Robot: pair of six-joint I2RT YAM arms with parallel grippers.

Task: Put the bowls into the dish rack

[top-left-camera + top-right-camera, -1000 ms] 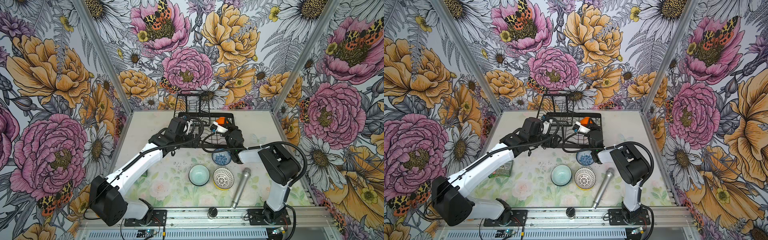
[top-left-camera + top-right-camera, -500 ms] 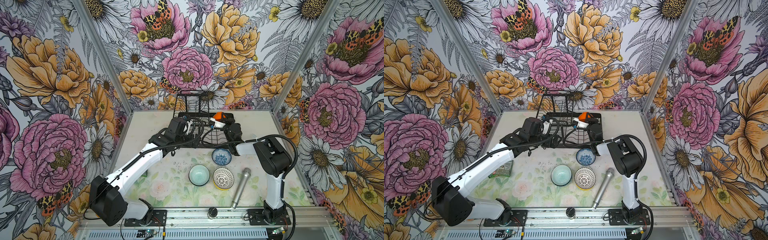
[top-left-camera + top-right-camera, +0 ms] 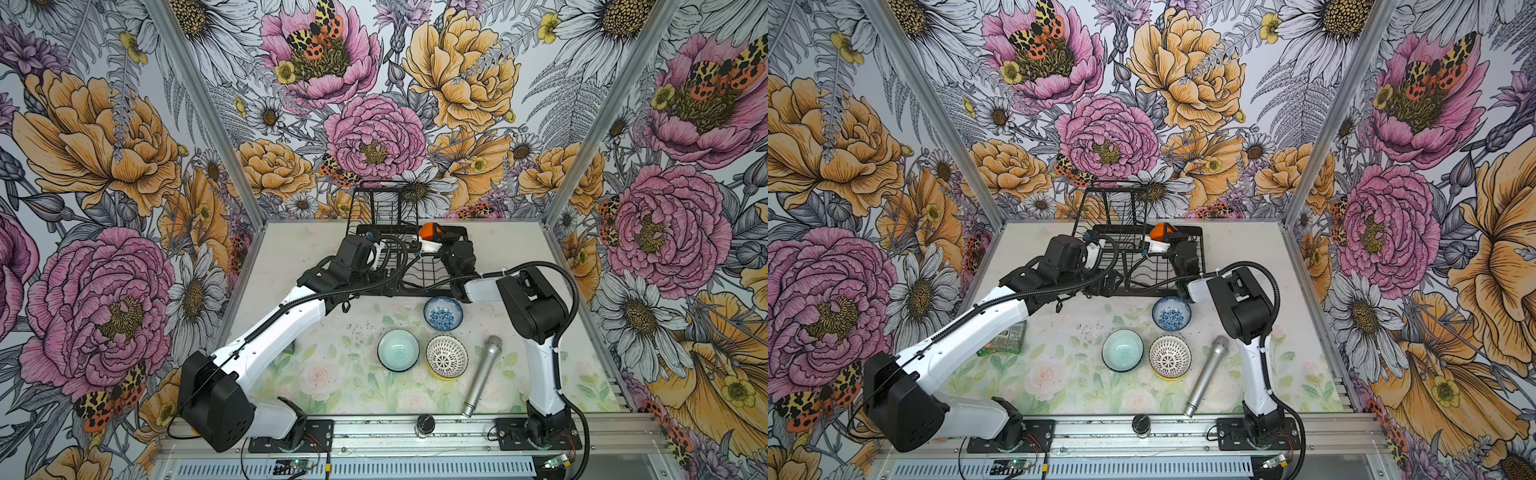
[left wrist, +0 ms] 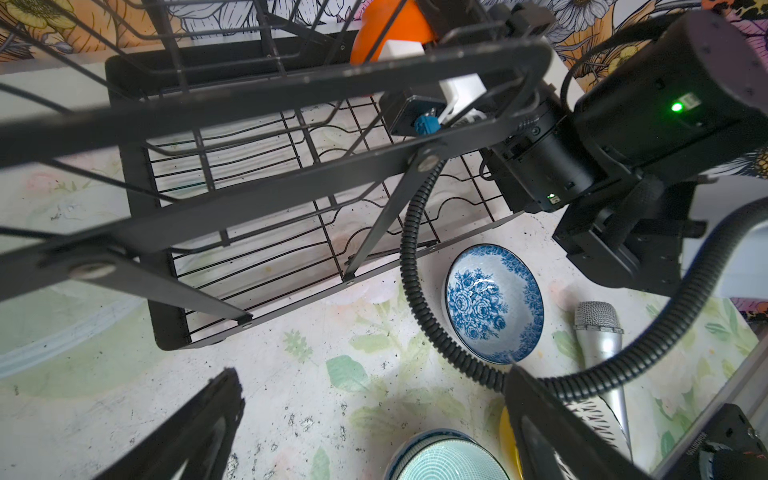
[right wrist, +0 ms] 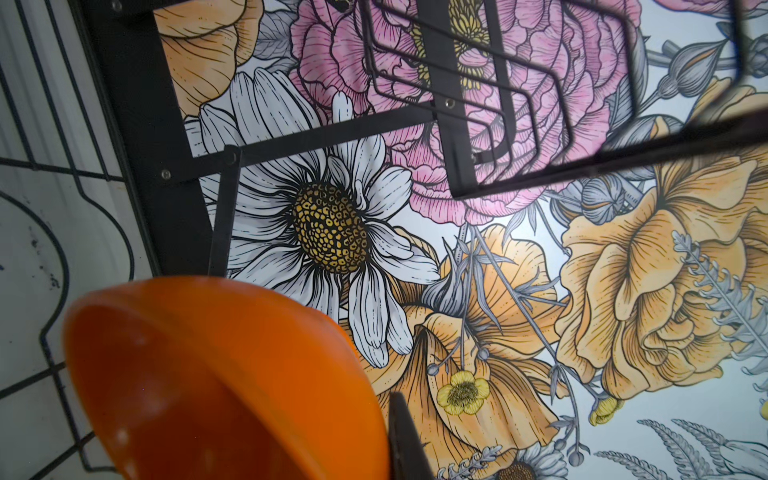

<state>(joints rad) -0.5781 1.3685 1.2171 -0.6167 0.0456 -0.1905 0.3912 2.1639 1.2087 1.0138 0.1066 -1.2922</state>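
Floral wallpaper (image 3: 374,137) everywhere, and from my remote seat the right gripper (image 3: 436,235) is clamped on the orange bowl (image 3: 426,229) over the far right corner of the dish rack (image 3: 419,286); the left gripper (image 4: 374,374) gapes empty by its left side.

**Four Cameras, One Booth**

Both top views look steeply down from the front onto the whole table (image 3: 332,361), with the dish rack (image 3: 424,272) at upper centre. The left wrist camera peers closely through the rack wires. The right wrist camera faces the wall (image 5: 623,291). Both wrist cameras catch the orange bowl (image 4: 386,29).
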